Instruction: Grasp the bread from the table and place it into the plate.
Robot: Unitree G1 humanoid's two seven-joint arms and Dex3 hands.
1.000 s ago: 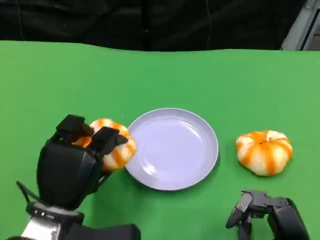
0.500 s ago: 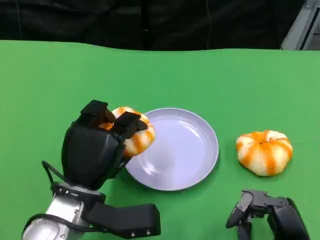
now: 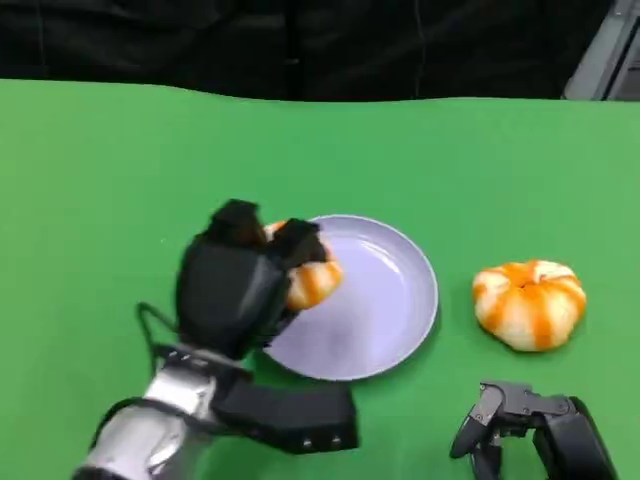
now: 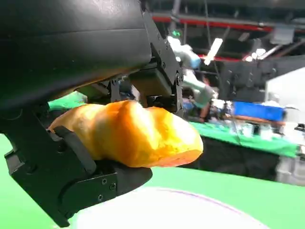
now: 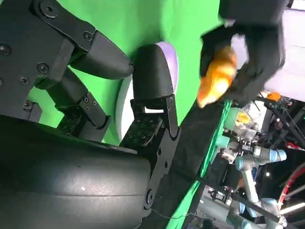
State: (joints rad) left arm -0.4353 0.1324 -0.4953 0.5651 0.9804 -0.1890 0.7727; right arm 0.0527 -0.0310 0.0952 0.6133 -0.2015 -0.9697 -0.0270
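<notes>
Green table [image 3: 120, 150] is spanning the whole head view, with a black backdrop [image 3: 300, 45] hanging behind its far edge.

Lavender plate [image 3: 385, 300] is sitting on the table near the middle, upright and flat; its left portion is being covered by the left hand. In the left wrist view the plate's pale rim [image 4: 190, 210] is showing below the held bread.

Left hand [image 3: 240, 285] is reaching in from the lower left on its silver forearm [image 3: 150, 430], and is hanging over the plate's left rim. Its fingers [image 3: 298, 240] are curling around the bread [image 3: 312, 280], holding it firmly (thumb side underneath, other fingers over the top, as the left wrist view shows). The bread [image 4: 128, 136], orange with pale stripes, is sitting in that grasp above the left part of the plate; whether it is touching the plate surface cannot be told from the head view, though the left wrist view is showing a gap of shadow beneath it.

A second bread [image 3: 528, 303], same orange-and-white pattern, is lying on the table to the right of the plate, close to its rim but apart from it.

Right hand [image 3: 530, 430] is resting low at the lower right, near the table edge, well apart from both breads. It is holding nothing; its fingers [image 5: 100, 57] are bent and closed.
</notes>
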